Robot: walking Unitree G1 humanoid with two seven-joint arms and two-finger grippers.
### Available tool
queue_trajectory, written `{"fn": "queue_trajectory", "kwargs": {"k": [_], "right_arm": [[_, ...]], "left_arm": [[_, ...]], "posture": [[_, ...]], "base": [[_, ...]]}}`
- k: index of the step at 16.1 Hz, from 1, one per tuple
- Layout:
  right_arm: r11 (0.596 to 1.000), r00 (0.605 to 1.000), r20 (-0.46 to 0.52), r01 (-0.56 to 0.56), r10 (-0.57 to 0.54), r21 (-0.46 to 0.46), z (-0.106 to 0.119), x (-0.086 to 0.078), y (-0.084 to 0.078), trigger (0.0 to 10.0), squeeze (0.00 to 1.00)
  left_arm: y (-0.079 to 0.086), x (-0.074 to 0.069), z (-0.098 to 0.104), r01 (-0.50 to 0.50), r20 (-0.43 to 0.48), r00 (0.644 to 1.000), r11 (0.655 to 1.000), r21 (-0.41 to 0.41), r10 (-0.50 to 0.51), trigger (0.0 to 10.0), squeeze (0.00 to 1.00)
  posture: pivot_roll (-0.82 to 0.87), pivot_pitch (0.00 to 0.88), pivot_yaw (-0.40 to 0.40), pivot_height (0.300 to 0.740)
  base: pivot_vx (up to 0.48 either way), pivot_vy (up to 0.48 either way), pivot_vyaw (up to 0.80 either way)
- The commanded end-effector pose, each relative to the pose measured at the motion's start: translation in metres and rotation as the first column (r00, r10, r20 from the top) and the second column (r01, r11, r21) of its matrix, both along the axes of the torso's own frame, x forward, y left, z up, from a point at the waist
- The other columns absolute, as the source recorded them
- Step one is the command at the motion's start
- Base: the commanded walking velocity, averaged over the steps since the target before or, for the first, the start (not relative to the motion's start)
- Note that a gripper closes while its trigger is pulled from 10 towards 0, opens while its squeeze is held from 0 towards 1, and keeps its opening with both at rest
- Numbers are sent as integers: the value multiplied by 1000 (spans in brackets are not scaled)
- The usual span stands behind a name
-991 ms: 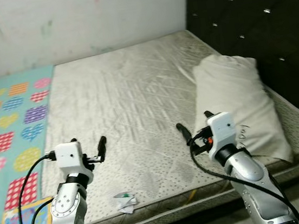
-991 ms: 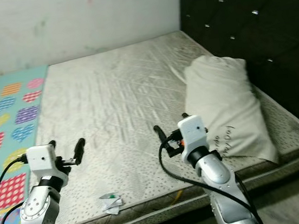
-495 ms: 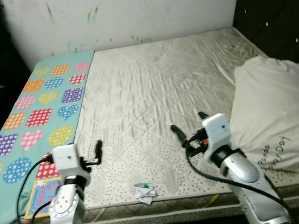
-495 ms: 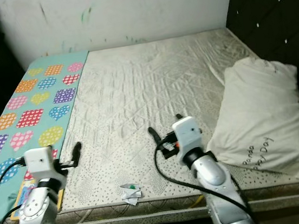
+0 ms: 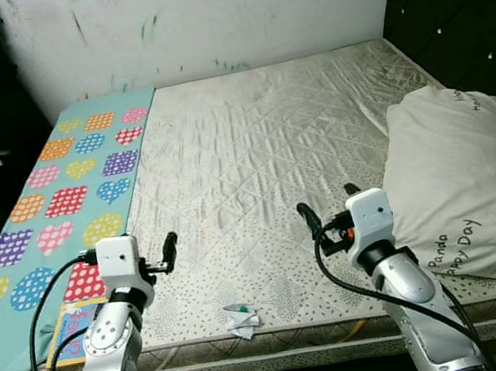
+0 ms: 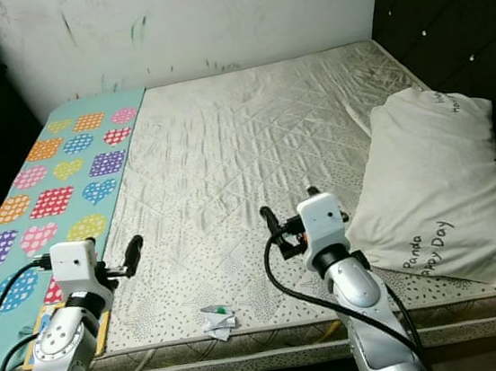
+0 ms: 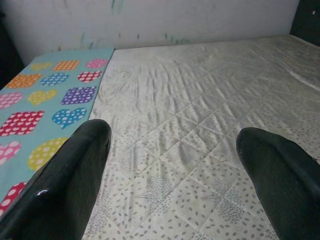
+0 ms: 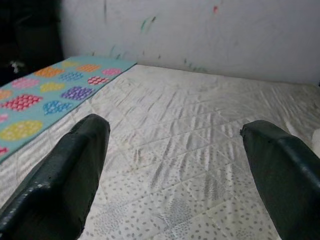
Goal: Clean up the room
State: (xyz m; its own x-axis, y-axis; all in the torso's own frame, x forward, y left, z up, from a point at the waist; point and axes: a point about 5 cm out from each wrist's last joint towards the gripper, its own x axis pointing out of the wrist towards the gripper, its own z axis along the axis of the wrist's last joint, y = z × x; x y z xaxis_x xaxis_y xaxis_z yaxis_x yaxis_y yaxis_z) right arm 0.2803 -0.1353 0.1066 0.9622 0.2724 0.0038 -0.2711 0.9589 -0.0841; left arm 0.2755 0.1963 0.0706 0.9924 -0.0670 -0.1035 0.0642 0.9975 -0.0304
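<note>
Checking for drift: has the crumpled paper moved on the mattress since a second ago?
No. The crumpled paper still lies by the mattress's front edge; only the camera shifted.

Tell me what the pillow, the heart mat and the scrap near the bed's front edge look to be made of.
Pillow: soft woven cloth, matte off-white, creased, with printed lettering. Heart mat: thin printed fabric or foam, smooth teal with dotted hearts; which one is unclear. Scrap: crumpled white paper, folded sharply, with a green spot, possibly a wrapper.
</note>
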Motion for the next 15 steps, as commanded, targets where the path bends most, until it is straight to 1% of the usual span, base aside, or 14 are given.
{"fn": "queue_trajectory", "kwargs": {"k": [1,3,4,7,12,15], "right_arm": [[999,999,32,0,-2,47,8,3,1,10000,0],[999,999,51,-9,6,47,10,1,2,10000,0],[999,998,55,-5,2,42,10,1,0,10000,0],[999,998,59,5,-8,49,13,5,-5,10000,0],[999,998,60,5,-8,43,12,5,-7,10000,0],[999,998,61,-4,1,41,12,5,-5,10000,0]], "left_arm": [[7,0,2,-17,-7,1000,1000,10,17,10000,0],[8,-1,2,-20,-7,1000,1000,12,20,10000,0],[8,-3,0,-18,-16,1000,1000,-1,18,10000,0],[8,-4,-2,-31,-14,999,999,-12,31,10000,0],[6,-6,-4,-27,-23,999,1000,-15,26,10000,0],[9,-3,-3,-33,-21,999,999,-7,33,10000,0]], "posture": [[-162,0,96,740],[-157,0,85,740],[-159,0,77,740],[-163,0,67,740],[-165,0,66,740],[-169,0,67,740]], "base": [[0,0,0],[0,0,0],[0,0,0],[0,0,0],[0,462,0],[0,480,0]]}}
